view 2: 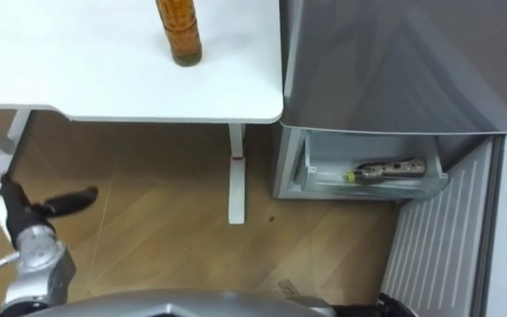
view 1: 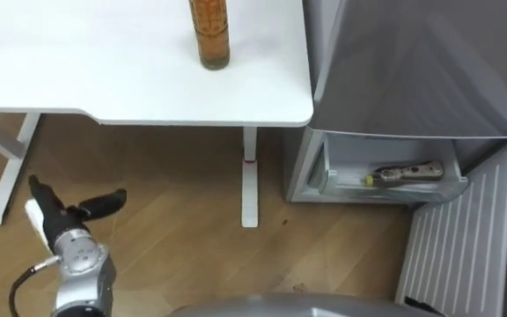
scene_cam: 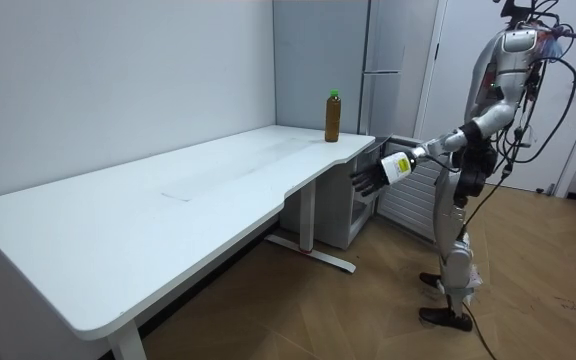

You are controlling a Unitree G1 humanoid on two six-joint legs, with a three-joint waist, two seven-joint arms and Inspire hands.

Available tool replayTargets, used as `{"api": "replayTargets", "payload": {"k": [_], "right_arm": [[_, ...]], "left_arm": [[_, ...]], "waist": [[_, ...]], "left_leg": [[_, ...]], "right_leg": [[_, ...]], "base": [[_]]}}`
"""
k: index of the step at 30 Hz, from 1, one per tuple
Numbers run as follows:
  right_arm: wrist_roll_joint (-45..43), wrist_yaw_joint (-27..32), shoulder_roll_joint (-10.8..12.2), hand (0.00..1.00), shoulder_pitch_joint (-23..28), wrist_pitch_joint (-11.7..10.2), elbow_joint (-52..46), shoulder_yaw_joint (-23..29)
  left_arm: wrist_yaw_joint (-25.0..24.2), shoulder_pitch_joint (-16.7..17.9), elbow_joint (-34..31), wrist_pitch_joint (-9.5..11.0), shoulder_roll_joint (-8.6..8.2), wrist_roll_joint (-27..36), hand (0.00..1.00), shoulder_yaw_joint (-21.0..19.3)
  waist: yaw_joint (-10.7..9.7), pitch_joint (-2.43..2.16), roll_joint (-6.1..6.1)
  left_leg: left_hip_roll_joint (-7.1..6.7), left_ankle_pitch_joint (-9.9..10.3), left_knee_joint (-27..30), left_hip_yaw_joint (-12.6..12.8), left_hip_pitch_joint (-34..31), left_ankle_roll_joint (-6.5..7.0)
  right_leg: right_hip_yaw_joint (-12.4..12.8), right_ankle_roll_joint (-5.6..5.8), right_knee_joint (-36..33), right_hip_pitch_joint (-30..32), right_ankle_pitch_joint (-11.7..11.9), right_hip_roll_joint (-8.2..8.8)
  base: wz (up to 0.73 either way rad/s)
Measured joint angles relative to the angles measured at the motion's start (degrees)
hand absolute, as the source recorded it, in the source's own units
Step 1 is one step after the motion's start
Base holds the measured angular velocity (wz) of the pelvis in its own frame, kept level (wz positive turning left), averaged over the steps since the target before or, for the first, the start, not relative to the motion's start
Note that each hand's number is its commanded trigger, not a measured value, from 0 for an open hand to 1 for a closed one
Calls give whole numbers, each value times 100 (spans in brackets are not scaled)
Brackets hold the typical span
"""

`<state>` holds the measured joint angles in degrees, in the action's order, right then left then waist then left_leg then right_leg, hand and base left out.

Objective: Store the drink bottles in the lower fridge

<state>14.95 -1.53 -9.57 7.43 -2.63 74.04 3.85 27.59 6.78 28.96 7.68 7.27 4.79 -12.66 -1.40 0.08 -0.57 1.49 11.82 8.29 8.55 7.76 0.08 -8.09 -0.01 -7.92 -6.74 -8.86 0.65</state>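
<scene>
An amber drink bottle (view 1: 209, 35) with a green cap (scene_cam: 334, 95) stands upright near the white table's (view 1: 104, 70) right edge. A second bottle (view 1: 403, 173) lies on its side in the open lower fridge compartment (view 1: 341, 158), to the right of the table. My left hand (view 1: 60, 216) hangs low over the wooden floor, in front of the table and well left of the fridge. Its fingers are straight, the thumb sticks out, and it holds nothing. In the room view I stand by the table's far corner with the left hand (scene_cam: 368, 178) reaching toward the table.
The grey upper fridge body (view 1: 412, 62) overhangs the open compartment. A ribbed panel (view 1: 465, 246) stands out at the right, beside the compartment. One of the table's white legs (view 1: 250, 180) rests on the floor between my hand and the fridge. A white door (scene_cam: 488, 60) is behind me.
</scene>
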Motion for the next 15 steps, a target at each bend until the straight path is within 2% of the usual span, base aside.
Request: {"api": "replayTargets", "payload": {"k": [4, 6, 10, 12, 15], "right_arm": [[-10, -4, 24, 0, 12, 8, 4, 34], [-12, -50, 29, 0, -3, 13, 1, 33], [-10, -115, 73, 0, -26, 17, 1, 30], [34, -114, 74, 0, -87, 19, 40, 32], [28, -113, 74, 0, -152, 19, 170, 124]], "left_arm": [[177, 23, -863, 25, 0, -292, 0, -3], [226, 7, -1296, 137, 14, -463, 0, 6], [211, 15, -1950, 124, 24, -492, 0, 170], [142, 1, -2317, 120, 27, -501, 0, 293], [31, -20, -2526, 110, 41, -563, 0, 396]], "waist": [[-1, 0, 16], [-7, -6, 16], [-44, -3, 10], [-152, 3, 22], [-268, 15, 58]], "left_leg": [[-5, 13, 1, 1, -19, 5], [-11, 12, -2, 10, -15, 6], [-11, 12, 5, -19, -28, 6], [-15, 15, 27, -73, -38, 10], [-16, 15, 34, -99, -37, 10]], "right_leg": [[6, 2, 2, 16, -1, 0], [7, 7, 3, 12, -4, 5], [-5, 7, 15, 7, -5, 5], [-54, 8, 17, -14, -5, 14], [-68, 8, 16, -24, -5, 13]], "base": [[0], [0], [1], [11], [3]]}}
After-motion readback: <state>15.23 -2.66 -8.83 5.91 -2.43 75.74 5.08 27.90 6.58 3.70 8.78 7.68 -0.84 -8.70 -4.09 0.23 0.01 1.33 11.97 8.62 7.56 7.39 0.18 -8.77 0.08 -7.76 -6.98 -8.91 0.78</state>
